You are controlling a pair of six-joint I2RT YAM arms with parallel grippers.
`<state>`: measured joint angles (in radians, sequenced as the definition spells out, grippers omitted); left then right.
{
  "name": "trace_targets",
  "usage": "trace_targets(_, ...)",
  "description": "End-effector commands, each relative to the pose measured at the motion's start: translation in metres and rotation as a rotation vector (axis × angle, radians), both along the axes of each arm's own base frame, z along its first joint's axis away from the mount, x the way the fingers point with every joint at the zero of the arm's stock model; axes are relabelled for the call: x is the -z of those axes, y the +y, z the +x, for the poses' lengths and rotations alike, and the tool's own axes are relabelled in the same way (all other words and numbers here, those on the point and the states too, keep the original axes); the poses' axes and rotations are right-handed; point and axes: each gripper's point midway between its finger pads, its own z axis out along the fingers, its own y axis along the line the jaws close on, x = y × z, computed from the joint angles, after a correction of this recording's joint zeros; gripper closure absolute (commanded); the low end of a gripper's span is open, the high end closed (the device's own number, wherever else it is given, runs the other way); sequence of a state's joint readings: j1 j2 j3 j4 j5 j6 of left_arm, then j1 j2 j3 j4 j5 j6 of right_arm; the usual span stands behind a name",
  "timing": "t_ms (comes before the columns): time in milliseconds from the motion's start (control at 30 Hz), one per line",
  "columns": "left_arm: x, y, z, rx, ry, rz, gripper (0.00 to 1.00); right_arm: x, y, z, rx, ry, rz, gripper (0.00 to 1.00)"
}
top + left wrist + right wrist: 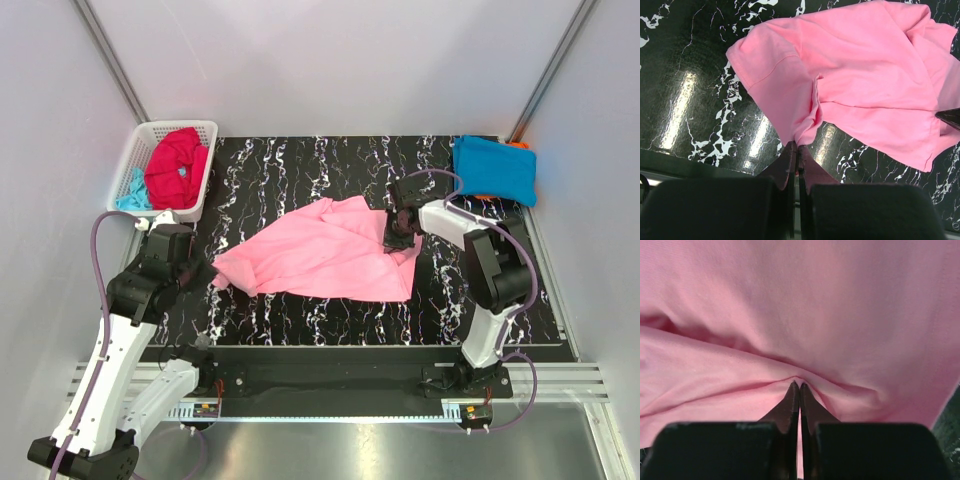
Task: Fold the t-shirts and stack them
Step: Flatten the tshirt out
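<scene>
A light pink t-shirt [320, 252] lies rumpled across the middle of the black marbled table. My left gripper [207, 274] is shut on its left corner, seen in the left wrist view [798, 146] where the pink t-shirt [860, 90] spreads away from the jaws. My right gripper [393, 236] is shut on a fold at the shirt's right edge; the pink t-shirt [800, 315] fills the right wrist view around that gripper [799, 385]. A folded bright blue t-shirt [495, 168] lies at the back right, with a sliver of orange t-shirt [483, 197] under it. A crimson red t-shirt [177, 167] and a pale aqua t-shirt [131, 192] sit in the basket.
A white lattice basket [204, 190] stands at the back left corner of the table. White walls close in on both sides. The table's near edge and a metal rail [330, 385] run in front of the arm bases.
</scene>
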<state>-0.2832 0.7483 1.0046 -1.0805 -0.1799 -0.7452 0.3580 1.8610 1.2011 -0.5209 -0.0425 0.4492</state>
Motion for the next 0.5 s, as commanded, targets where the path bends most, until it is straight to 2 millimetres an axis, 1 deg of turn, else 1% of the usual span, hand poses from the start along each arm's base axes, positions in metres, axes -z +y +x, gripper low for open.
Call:
trace_targets(0,-0.018,0.004,0.009,-0.011,-0.068,0.016,1.0,-0.044,-0.008,0.005,0.022,-0.107,-0.019,1.0)
trace_targets(33,-0.025,0.007,0.009,-0.017,-0.084,0.023,1.0,-0.054,-0.01,0.006,0.028,-0.125,-0.02,1.0)
trace_targets(67,-0.028,0.01,0.007,-0.016,-0.086,0.042,1.0,-0.06,-0.015,0.002,0.035,-0.126,-0.04,1.0)
trace_targets(100,-0.033,0.015,0.007,-0.035,-0.099,0.063,1.0,-0.081,-0.016,0.003,0.031,-0.17,-0.032,1.0)
trace_targets(133,-0.046,0.018,0.007,-0.042,-0.127,0.069,1.0,-0.091,-0.019,0.001,0.036,-0.183,-0.037,1.0)
trace_targets(167,-0.05,0.022,0.004,-0.043,-0.129,0.091,1.0,-0.1,-0.024,-0.005,0.04,-0.182,-0.055,1.0)
trace_targets(200,-0.057,0.027,0.004,-0.058,-0.146,0.109,1.0,-0.121,-0.027,-0.009,0.04,-0.228,-0.047,1.0)
trace_targets(233,-0.072,0.03,0.003,-0.063,-0.181,0.11,1.0,-0.135,-0.03,-0.01,0.05,-0.255,-0.047,1.0)
trace_targets(267,-0.077,0.033,0.0,-0.06,-0.187,0.126,1.0,-0.145,-0.035,-0.012,0.061,-0.278,-0.056,1.0)
trace_targets(300,-0.084,0.035,-0.001,-0.067,-0.202,0.134,1.0,-0.166,-0.04,-0.022,0.061,-0.314,-0.049,1.0)
trace_targets(333,-0.098,0.036,-0.002,-0.066,-0.236,0.13,1.0,-0.179,-0.042,-0.026,0.065,-0.339,-0.046,1.0)
trace_targets(367,-0.104,0.037,-0.004,-0.052,-0.248,0.14,1.0,-0.19,-0.046,-0.029,0.074,-0.36,-0.05,1.0)
trace_targets(400,-0.11,0.036,-0.005,-0.04,-0.263,0.138,1.0,-0.207,-0.053,-0.042,0.079,-0.389,-0.05,1.0)
trace_targets(433,-0.125,0.035,-0.006,-0.026,-0.302,0.131,1.0,-0.224,-0.055,-0.046,0.078,-0.423,-0.043,1.0)
trace_targets(467,-0.133,0.034,-0.008,0.002,-0.319,0.145,1.0,-0.235,-0.062,-0.055,0.086,-0.437,-0.049,1.0)
